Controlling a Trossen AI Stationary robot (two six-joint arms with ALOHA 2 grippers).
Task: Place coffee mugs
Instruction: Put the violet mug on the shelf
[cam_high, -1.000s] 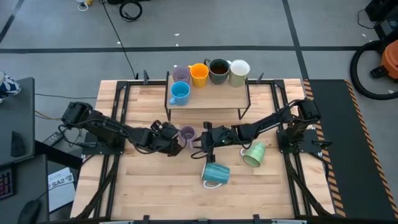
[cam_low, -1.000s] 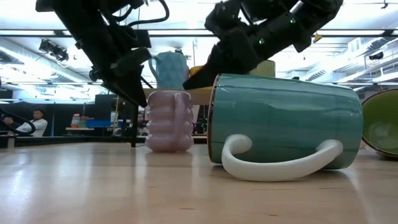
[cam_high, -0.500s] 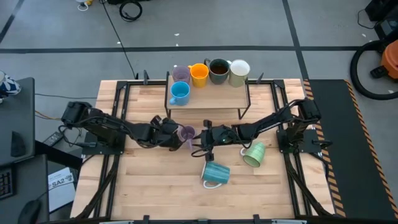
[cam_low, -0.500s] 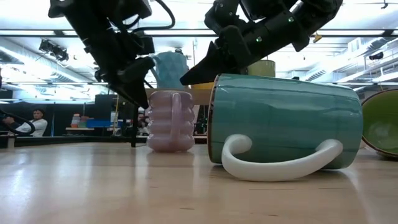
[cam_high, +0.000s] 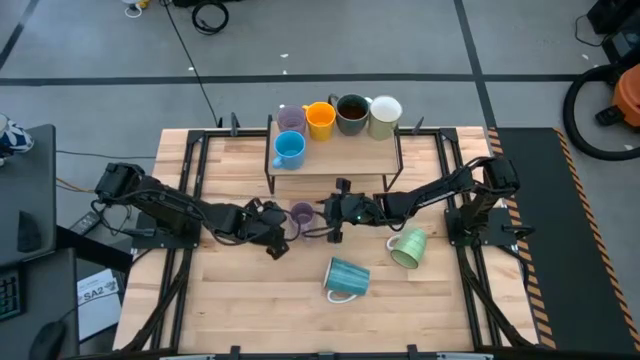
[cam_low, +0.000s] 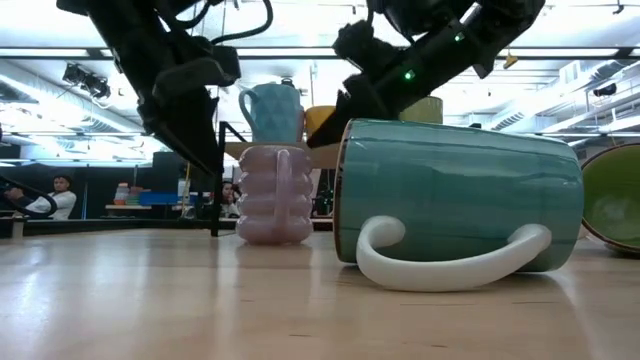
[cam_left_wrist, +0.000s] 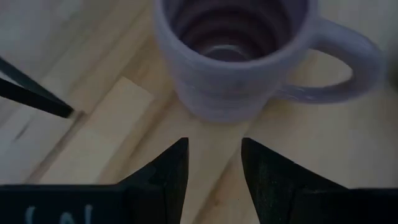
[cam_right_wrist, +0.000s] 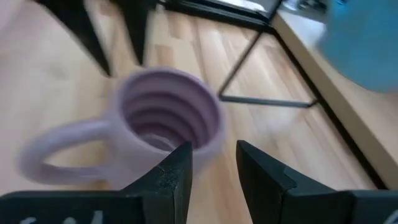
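Now both grippers flank the upright lavender mug (cam_high: 301, 213) mid-table, just in front of the shelf (cam_high: 400, 158): left gripper (cam_high: 278, 222) and right gripper (cam_high: 330, 212) each stand part open, empty, fingers (cam_left_wrist: 171, 171) short of its wall. Likely squaring up for a grab. Five mugs sit on the shelf; teal mug (cam_high: 346, 278) and green mug (cam_high: 408, 248) lie tipped toward the front edge, still to place.

Bright, even ceiling strip lights (cam_low: 90, 52) fill the room, while both wrist views are softly blurred at close range.
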